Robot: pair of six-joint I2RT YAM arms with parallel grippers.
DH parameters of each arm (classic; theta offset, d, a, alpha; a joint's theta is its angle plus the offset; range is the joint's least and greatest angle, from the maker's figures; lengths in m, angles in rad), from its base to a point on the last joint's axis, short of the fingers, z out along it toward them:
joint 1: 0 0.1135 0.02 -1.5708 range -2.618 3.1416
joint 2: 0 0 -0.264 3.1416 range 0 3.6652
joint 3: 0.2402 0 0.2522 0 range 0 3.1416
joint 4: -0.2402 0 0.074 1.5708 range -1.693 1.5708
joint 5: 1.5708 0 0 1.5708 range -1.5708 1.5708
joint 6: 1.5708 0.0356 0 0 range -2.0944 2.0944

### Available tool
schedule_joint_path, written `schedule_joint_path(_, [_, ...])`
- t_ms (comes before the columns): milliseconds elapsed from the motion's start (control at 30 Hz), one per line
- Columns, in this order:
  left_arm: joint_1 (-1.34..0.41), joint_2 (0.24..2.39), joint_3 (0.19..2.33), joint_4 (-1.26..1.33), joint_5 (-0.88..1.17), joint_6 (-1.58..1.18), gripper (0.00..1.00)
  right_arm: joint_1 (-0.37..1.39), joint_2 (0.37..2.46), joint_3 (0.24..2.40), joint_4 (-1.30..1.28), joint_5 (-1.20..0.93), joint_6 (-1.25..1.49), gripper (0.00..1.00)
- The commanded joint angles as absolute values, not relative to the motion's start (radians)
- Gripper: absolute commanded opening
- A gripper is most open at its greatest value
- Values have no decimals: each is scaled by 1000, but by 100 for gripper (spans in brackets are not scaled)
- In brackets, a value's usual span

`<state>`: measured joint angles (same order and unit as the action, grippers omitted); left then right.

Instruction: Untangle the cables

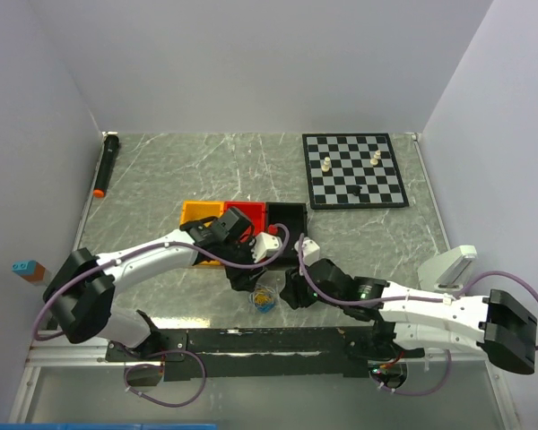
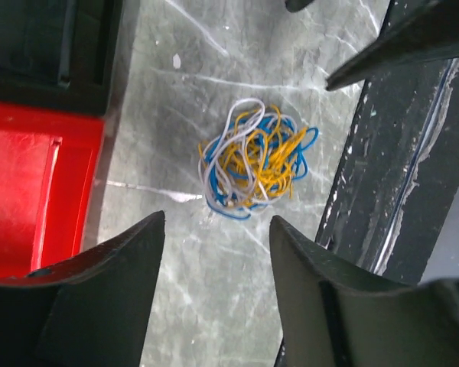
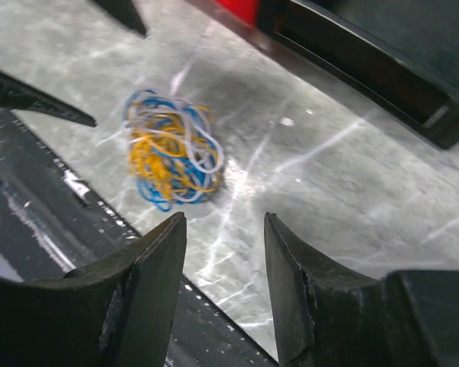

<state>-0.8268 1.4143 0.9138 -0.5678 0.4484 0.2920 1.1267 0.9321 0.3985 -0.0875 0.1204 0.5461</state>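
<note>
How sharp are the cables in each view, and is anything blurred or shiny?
Left wrist: the cables are sharp, single strands clear; the fingers are blurred; the red bin shows a soft sheen. Right wrist: the cables look slightly softer, the fingers blurred. Top external: uneven light, with glare at the table's front edge, the cables only a tiny coloured spot.

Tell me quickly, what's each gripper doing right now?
Left gripper: open, holding nothing.
Right gripper: open, holding nothing.
The cables lie free of both.

Blue, yellow, white cables [image 2: 252, 160], tangled clump
</note>
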Motion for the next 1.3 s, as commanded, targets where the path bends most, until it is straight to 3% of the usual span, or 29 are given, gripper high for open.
schedule_joint_path(0, [-844, 1443, 919, -512, 506, 291, 59, 1103, 943, 385, -109, 155, 604, 52])
schedule_joint_path(433, [-891, 1549, 988, -505, 511, 305, 66, 979, 667, 221, -104, 26, 687, 59])
schedule_joint_path(733, [-902, 1552, 974, -469, 471, 318, 35, 962, 679, 215, -66, -17, 684, 57])
schedule_joint_path(933, [-902, 1529, 969, -482, 446, 310, 1, 931, 736, 215, 29, -72, 684, 56])
schedule_joint_path(1267, [-891, 1496, 1002, -529, 479, 261, 1, 885, 923, 236, 267, -215, 695, 56])
